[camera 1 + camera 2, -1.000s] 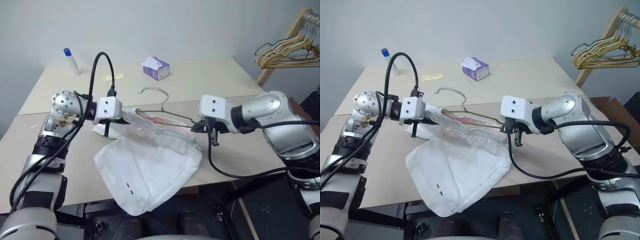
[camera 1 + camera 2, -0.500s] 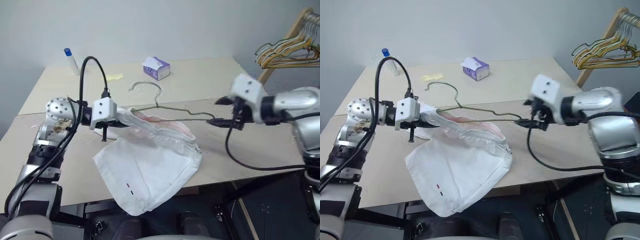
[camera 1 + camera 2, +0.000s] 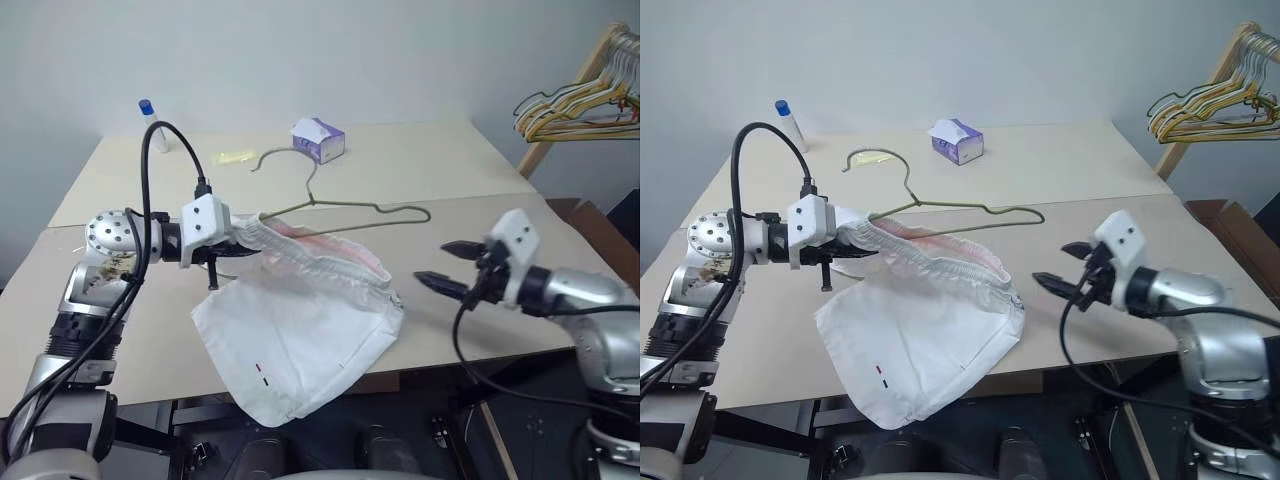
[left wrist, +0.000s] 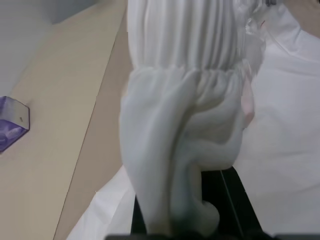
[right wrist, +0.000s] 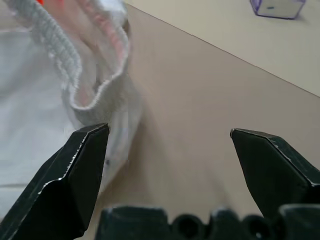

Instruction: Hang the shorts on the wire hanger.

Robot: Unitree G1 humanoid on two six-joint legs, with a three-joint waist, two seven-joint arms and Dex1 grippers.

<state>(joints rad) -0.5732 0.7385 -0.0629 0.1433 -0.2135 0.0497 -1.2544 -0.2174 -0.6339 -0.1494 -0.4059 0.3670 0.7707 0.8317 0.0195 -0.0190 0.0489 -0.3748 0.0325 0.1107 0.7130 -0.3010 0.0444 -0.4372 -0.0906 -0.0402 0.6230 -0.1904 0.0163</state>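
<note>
Shorts (image 3: 300, 340): white, with a pink-red tinge inside the gathered waistband and a tiny red-and-dark mark near the hem; wire hanger (image 3: 340, 207) just behind them is dull grey-green. Table (image 3: 420, 170) under the shorts is pale beige; behind the shorts stand a purple-and-white tissue box (image 3: 319, 139) and a white bottle with blue cap (image 3: 152, 124). Right of the table hang yellowish and pale hangers (image 3: 580, 105) on a light wooden rack.

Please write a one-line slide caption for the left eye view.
Left gripper holds shorts threaded on wire hanger; open right gripper alongside.
</note>
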